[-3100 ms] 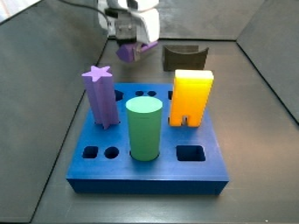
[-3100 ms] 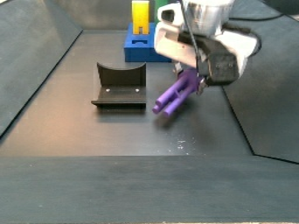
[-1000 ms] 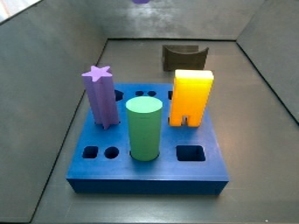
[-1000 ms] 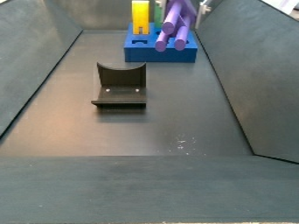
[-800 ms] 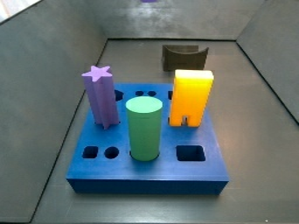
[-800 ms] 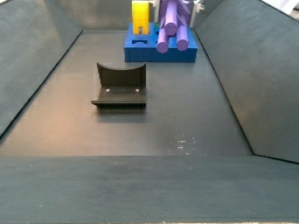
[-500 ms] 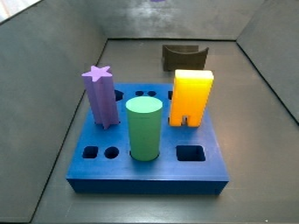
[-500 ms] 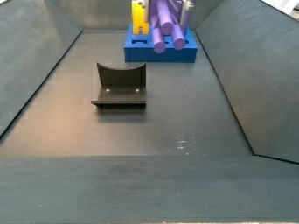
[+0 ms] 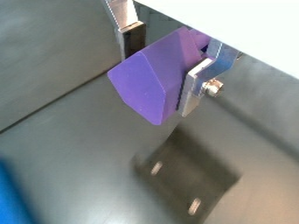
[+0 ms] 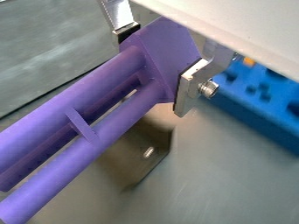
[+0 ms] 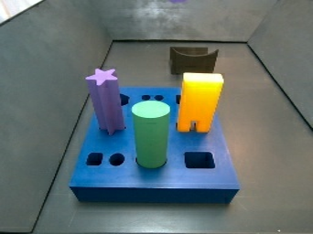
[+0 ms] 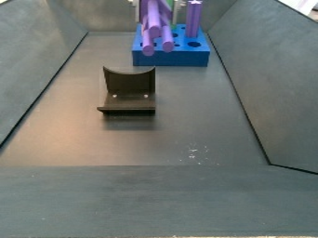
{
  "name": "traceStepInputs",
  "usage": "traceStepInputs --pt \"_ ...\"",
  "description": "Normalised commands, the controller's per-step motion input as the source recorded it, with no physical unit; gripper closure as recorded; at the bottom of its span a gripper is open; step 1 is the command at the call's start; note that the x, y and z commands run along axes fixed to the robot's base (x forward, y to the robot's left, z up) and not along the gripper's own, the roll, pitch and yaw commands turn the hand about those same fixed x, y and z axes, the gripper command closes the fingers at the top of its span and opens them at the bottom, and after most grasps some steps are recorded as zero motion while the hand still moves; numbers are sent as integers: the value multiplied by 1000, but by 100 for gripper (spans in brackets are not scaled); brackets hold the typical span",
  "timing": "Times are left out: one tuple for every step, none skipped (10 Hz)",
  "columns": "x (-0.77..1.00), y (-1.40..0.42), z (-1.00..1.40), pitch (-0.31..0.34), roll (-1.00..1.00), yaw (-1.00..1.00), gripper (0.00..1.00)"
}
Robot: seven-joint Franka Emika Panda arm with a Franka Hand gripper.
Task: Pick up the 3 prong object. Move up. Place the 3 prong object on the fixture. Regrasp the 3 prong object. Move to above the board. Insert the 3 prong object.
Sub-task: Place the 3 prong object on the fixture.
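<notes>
Showing the gripper (image 9: 163, 63) raised high, clenched on the 3 prong object (image 10: 100, 140) with the fixture (image 12: 126, 90) below at 6 o'clock: pickup and lift done; placing, regrasp, and insertion into the board (image 11: 156, 177) remain.

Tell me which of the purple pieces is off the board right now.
The 3 prong object, clamped between the tool fingers up in the air. The star-topped purple post stands in the board.

Dim, even light — wrist views blurred, side views soft.
</notes>
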Motion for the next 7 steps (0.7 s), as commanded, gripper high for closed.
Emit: traceStepInputs --pt "932 -617 -176 90 -1000 -41 100" --pt "813 -252 -76 97 -1000 -47 100" --pt "744 -165 -52 104 -1000 -50 100" --pt "587 -51 -20 115 -1000 -58 100" --pt "495 3 -14 120 -1000 -65 100" --pt "403 22 -9 124 -1000 -73 100" --pt "281 28 -12 129 -1000 -85 100"
